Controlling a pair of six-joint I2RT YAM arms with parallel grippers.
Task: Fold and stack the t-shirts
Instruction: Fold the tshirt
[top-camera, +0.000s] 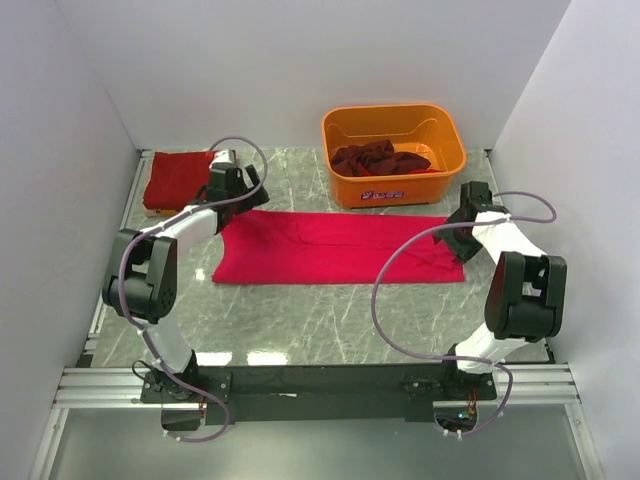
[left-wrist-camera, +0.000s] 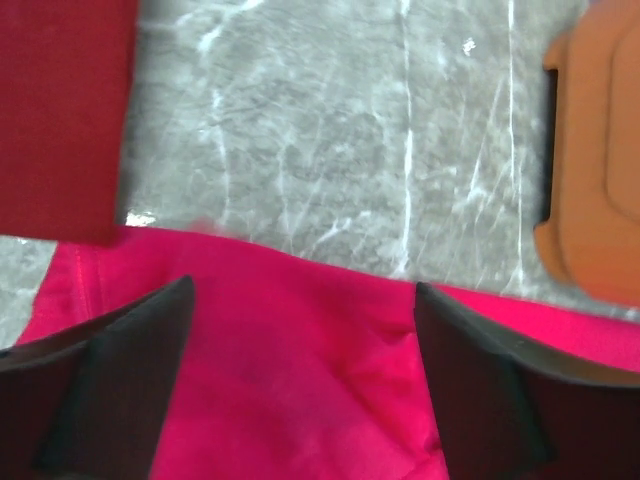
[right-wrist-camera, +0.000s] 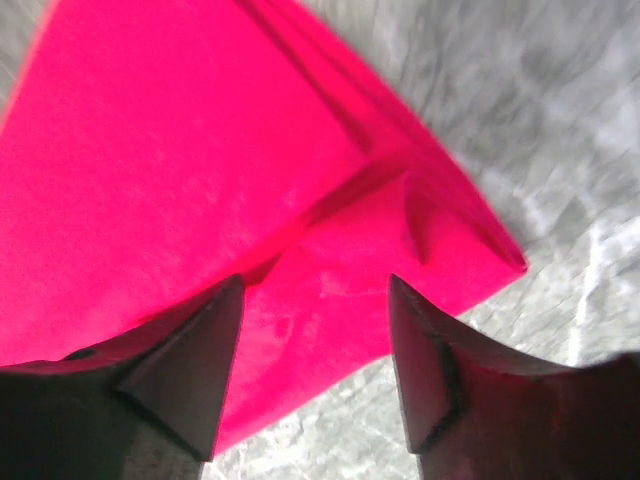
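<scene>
left hand (left-wrist-camera: 302, 290), right hand (right-wrist-camera: 315, 282) released over pink t-shirt (top-camera: 330, 245) | top alone: tub's maroon shirts (top-camera: 380, 158) probably

We find the top view fixed high behind the arm bases, looking down and forward over the whole table (top-camera: 300, 320), far enough to hold both arms, the pink-red t-shirt (top-camera: 330, 248) and the orange tub (top-camera: 440, 185). The left wrist view sits close above that shirt's far left edge, facing down past the left tool (left-wrist-camera: 302, 288) onto the table, a folded dark red t-shirt (left-wrist-camera: 60, 110) and the tub's corner. The right wrist view looks down at close range past the right tool (right-wrist-camera: 315, 285) onto the shirt's right corner; all three share shirt and table.
</scene>
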